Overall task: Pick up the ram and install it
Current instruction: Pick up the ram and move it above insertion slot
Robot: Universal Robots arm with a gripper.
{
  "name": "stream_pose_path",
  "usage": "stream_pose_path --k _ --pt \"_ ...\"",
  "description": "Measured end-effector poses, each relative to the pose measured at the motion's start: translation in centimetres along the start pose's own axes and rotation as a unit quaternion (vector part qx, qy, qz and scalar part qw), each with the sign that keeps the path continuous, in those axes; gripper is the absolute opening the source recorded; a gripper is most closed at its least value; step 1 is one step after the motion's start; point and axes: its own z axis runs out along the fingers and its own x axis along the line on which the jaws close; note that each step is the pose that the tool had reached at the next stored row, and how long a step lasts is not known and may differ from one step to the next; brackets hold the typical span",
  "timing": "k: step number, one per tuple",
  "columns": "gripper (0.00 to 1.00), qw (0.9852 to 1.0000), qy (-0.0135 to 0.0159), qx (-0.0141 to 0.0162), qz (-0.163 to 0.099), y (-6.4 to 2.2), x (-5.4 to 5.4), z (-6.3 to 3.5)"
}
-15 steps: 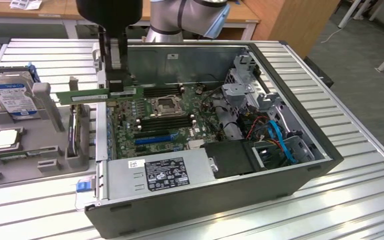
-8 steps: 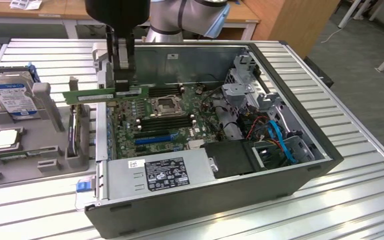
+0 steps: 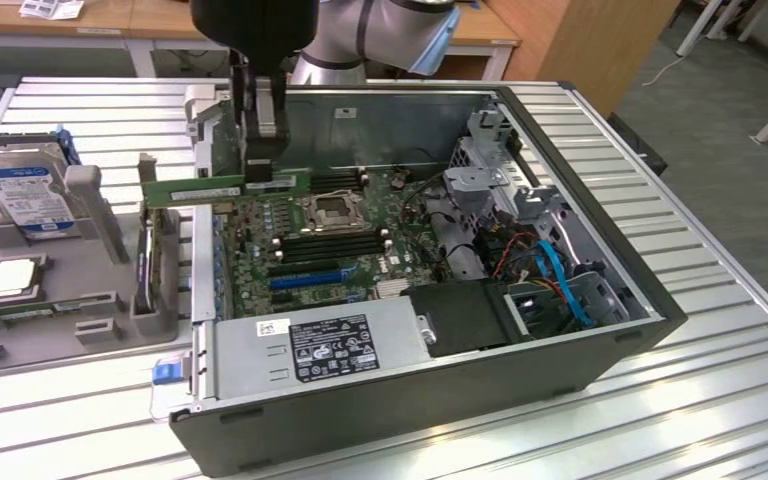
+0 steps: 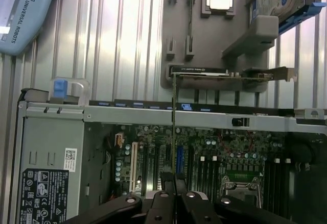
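Hand (image 3: 268, 176): mine, pinching the ram (image 3: 197, 189) above the edge of the motherboard (image 3: 257, 228). Handling, I judge: keep it level, parallel to the black slots (image 3: 335, 243), grip firm.

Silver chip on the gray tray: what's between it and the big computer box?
A dark card stands on edge in the gray tray, between the silver chip and the computer box; the exterior view shows it.
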Motion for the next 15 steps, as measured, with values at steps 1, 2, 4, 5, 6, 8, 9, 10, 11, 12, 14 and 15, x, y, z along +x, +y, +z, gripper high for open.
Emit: stream_pose_path --k 1,2,4,5,6,8,9,10,11,12,14,15 --pt "0.11 1.0 0.0 0.0 0.0 -0.15 0.0 -0.01" --pt "0.11 1.0 0.0 0.0 0.0 -0.29 0.0 -0.02" --pt "0.11 1.0 0.0 -0.0001 0.0 -0.58 0.0 -0.03" --pt "0.11 1.0 0.0 -0.0001 0.0 -0.72 0.0 -0.04" --pt "0.11 1.0 0.0 -0.0001 0.0 -0.85 0.0 -0.05" --pt "0.11 1.0 0.0 -0.0001 0.0 -1.14 0.0 -0.06" --pt "0.11 1.0 0.0 -0.0001 0.0 -1.3 0.0 -0.07" --pt "0.11 1.0 0.0 -0.0001 0.0 -1.48 0.0 -0.08" --pt "0.11 1.0 0.0 -0.0001 0.0 -1.66 0.1 -0.09" --pt "0.11 1.0 0.0 -0.0001 0.0 -1.84 0.1 -0.1" --pt "0.11 1.0 0.0 -0.0001 0.0 -2.2 0.1 -0.12" --pt "0.11 1.0 0.0 -0.0001 0.0 -2.36 0.1 -0.13"
